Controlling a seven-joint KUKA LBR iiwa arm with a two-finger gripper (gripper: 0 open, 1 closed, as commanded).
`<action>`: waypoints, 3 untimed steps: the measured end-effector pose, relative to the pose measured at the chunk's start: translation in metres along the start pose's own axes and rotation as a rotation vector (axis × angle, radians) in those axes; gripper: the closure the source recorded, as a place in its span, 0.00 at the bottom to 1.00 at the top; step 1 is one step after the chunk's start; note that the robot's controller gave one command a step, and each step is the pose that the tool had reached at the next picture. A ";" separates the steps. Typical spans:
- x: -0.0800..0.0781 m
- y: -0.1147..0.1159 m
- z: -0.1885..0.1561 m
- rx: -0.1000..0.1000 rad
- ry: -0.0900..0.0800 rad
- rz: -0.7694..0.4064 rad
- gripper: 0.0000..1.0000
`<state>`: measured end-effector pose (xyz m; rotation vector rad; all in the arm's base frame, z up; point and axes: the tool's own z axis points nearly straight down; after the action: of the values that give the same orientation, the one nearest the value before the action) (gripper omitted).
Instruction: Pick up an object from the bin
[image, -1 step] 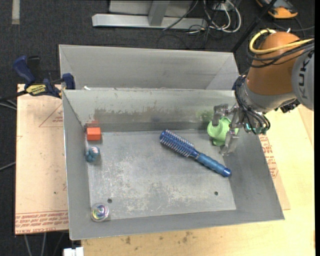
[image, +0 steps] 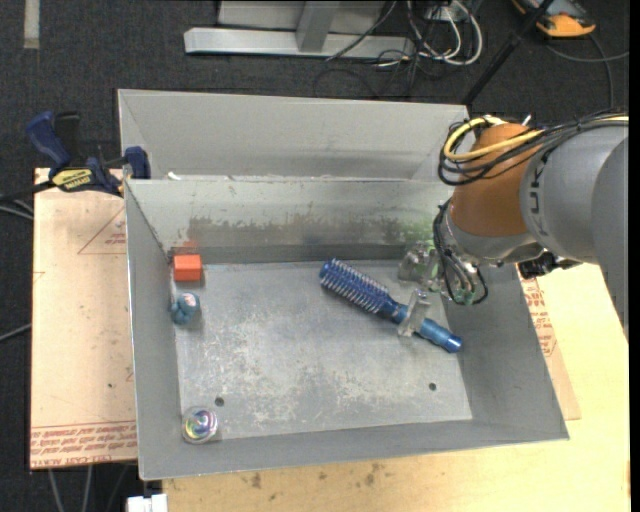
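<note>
The gripper (image: 413, 318) covers part of the blue hairbrush (image: 355, 285) handle, so how the two meet cannot be told. The arm (image: 580, 200) is cut off by the right edge. The small bluish thing (image: 184, 309) by the left wall and the shiny round one (image: 200, 425) in the near left corner are too small to identify.

1. An orange block (image: 187, 267) sits in the far-left corner of the bin (image: 150, 330).
2. A small blue object (image: 184, 309) lies just beside it.
3. A shiny round trinket (image: 200, 425) rests in the near-left corner.
</note>
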<state>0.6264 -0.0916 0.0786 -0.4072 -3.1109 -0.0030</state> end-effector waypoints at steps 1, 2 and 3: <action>-0.023 0.027 0.009 0.000 -0.007 -0.299 0.00; -0.023 0.027 0.008 0.001 -0.006 -0.300 1.00; 0.011 0.041 -0.104 0.001 -0.013 -0.337 1.00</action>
<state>0.6267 -0.0490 0.1825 0.1213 -3.1482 0.0004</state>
